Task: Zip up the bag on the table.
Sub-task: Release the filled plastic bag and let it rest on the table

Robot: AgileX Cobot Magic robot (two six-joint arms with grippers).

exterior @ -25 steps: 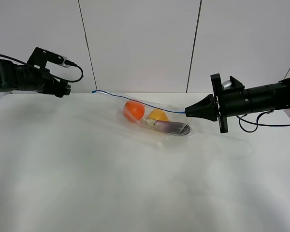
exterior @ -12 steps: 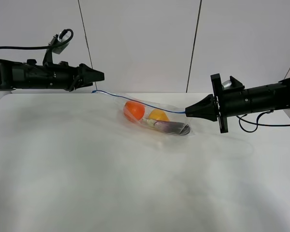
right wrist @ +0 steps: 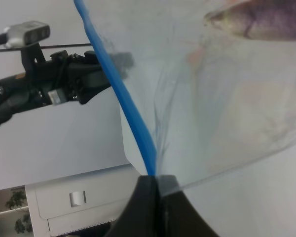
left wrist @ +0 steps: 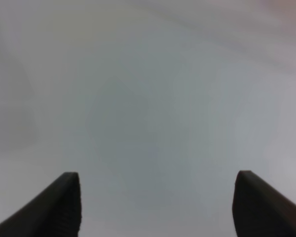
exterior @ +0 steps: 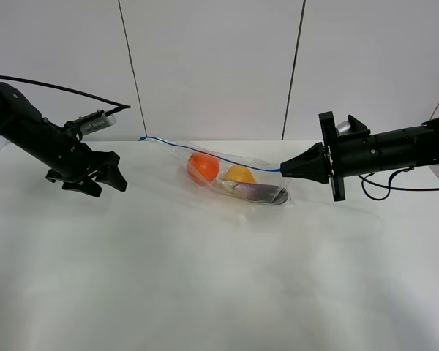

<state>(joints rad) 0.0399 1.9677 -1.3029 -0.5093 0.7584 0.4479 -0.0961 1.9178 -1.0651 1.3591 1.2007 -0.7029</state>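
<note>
On table (exterior: 205,278): right gripper (exterior: 284,168) pinches bag (exterior: 238,179) zipper end; left gripper (exterior: 111,179) wide.

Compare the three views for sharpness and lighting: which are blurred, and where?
Exterior high: even, soft light, bag and table sharp. Left wrist: surface a featureless blur, only open left gripper fingers distinct. Right wrist: blue zipper strip crisp at right gripper, background softer.

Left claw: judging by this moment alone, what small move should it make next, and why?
Probably move toward the free end of the blue zipper strip at the far-left corner of the bag. The right claw is shut on the strip's other end, while the left claw hangs open over bare table, holding nothing and well short of the bag.
</note>
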